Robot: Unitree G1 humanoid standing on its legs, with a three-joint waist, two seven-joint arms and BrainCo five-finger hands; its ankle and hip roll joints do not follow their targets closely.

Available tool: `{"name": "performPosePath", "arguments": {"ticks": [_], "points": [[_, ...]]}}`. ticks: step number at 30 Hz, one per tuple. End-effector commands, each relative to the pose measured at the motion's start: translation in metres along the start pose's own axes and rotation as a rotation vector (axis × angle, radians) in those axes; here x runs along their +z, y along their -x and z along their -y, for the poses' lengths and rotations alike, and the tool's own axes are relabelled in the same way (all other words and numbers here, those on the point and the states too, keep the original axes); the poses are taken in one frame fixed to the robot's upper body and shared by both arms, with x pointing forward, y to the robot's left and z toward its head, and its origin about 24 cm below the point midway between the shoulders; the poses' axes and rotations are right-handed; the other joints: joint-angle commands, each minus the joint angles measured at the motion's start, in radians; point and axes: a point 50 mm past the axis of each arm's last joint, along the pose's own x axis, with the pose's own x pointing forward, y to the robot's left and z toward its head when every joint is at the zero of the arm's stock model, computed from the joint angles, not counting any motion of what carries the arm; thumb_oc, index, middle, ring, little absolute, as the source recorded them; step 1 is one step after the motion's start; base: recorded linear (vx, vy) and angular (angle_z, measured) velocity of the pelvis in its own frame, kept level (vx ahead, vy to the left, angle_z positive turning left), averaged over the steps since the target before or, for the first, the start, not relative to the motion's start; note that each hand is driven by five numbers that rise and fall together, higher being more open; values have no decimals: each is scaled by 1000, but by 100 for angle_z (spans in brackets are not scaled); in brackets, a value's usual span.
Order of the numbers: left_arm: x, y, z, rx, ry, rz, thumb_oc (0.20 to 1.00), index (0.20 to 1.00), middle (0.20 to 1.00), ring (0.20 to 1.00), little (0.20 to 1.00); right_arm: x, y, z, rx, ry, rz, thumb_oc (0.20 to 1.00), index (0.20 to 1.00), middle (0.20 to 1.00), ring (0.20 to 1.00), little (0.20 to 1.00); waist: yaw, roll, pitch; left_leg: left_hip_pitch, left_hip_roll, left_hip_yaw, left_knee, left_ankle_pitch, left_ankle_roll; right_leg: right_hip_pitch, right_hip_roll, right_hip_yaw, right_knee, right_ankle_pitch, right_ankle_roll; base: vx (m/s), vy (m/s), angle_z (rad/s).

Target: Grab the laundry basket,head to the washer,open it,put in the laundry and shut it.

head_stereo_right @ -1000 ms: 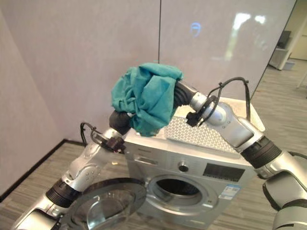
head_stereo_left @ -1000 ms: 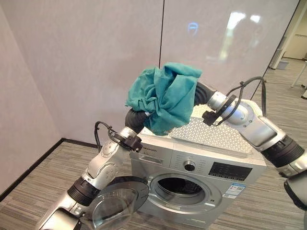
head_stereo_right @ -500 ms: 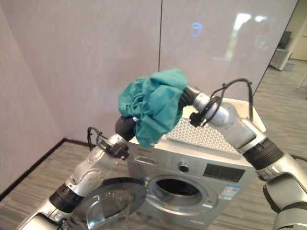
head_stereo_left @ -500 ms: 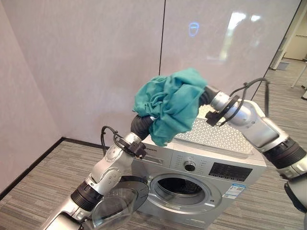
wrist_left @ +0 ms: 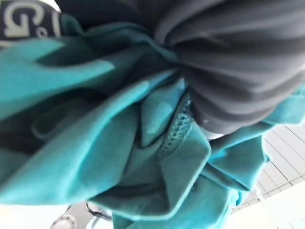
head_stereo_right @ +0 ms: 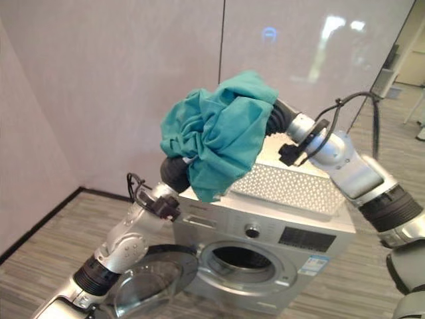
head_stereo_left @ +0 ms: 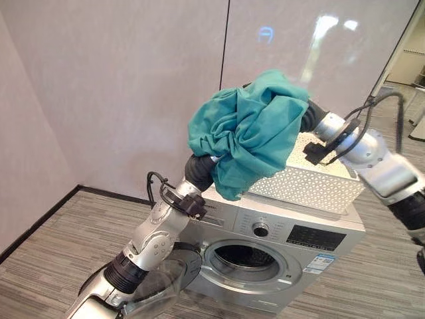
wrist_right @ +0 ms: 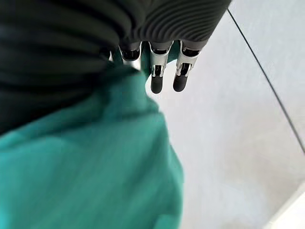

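Laundry [head_stereo_left: 249,129] bundled between both hands, grips hidden, basket [head_stereo_left: 312,183] atop washer [head_stereo_left: 279,246].

The teal laundry bundle [head_stereo_left: 249,136] is rising and drifting rightward above the washer [head_stereo_left: 279,246], while the white basket [head_stereo_left: 312,183] is coming into fuller view beneath it.

Even, bright indoor light is falling from overhead. Glare patches are shining on the glossy wall [head_stereo_left: 319,46] at 1 o'clock. The close teal cloth [wrist_left: 119,157] is blurring softly in both wrist views; shadows are staying faint.
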Motion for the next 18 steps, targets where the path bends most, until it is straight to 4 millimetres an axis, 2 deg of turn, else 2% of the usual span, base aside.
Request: {"name": "performPosePath", "arguments": {"ticks": [1,4,7,9,18], "points": [[20,-15,33,-217,24,146,200,200,200,200,200,-5,2,24,55,70,-74,1000,1000,1000,1000,1000,29,0,-66,-57,37,-74,13,18,-37,74,9,-1,37,-101,38,0,0,0],[18,-13,33,-229,24,130,200,200,200,200,200,-3,9,23,209,103,-121,1000,1000,1000,1000,1000,24,-11,-70,-57,39,-75,14,17,-40,77,11,-2,38,-104,38,0,0,0],[18,-11,31,-235,24,133,200,200,200,200,200,1,15,33,229,158,-142,1000,1000,1000,1000,1000,12,-13,-76,-57,39,-73,14,18,-42,75,15,-1,39,-104,38,0,0,0],[20,-10,29,-225,26,145,200,200,200,200,200,3,19,45,186,172,-152,1000,1000,1000,1000,1000,6,-12,-81,-56,40,-70,14,18,-42,74,16,-1,38,-105,38,0,0,0],[18,-8,26,-201,48,150,200,200,200,200,200,-2,35,76,-16,64,-159,1000,1000,1000,1000,1000,1,-18,-90,-54,42,-68,9,18,-44,79,20,0,32,-103,40,0,1,0]]}}
